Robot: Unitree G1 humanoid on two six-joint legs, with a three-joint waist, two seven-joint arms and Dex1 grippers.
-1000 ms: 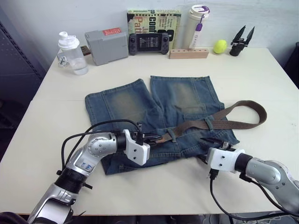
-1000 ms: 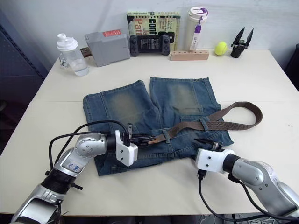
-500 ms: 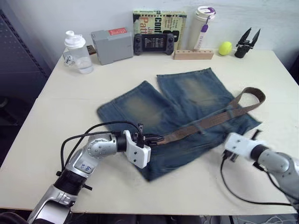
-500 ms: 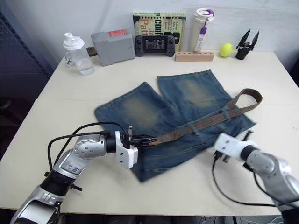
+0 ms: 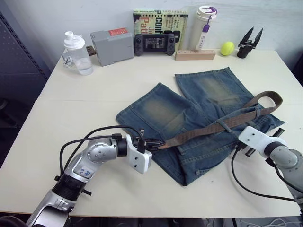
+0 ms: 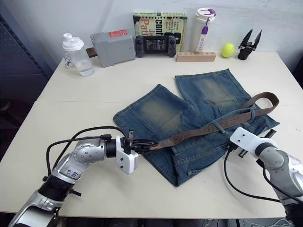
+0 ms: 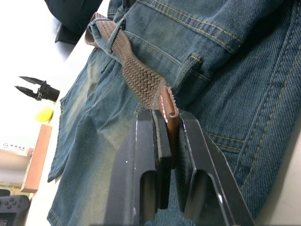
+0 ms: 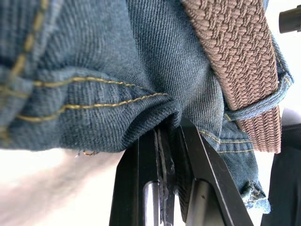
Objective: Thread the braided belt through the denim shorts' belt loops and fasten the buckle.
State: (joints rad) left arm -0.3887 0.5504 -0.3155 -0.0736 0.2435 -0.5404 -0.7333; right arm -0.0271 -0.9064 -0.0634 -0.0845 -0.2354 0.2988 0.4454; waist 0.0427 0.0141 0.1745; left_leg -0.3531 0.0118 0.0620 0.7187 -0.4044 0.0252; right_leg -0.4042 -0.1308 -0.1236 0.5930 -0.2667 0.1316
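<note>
- The left hand has its two fingers pressed together on the leather tip of the braided belt; the left wrist view shows the tip clamped between them.
- From this hand the belt runs away toward the right hand, lying across the waistband of the denim shorts.
- It passes under a belt loop about halfway between the two hands, and under another loop close to the right hand.
- Beyond the right hand the belt bends into a curve and folds back on itself.
- The right hand is at the edge of the shorts on the right side; in the right wrist view its fingers are closed on a fold of denim, with the belt just beside them.
- The shorts lie flat on the counter, turned at an angle, with the legs pointing away from both hands.
</note>
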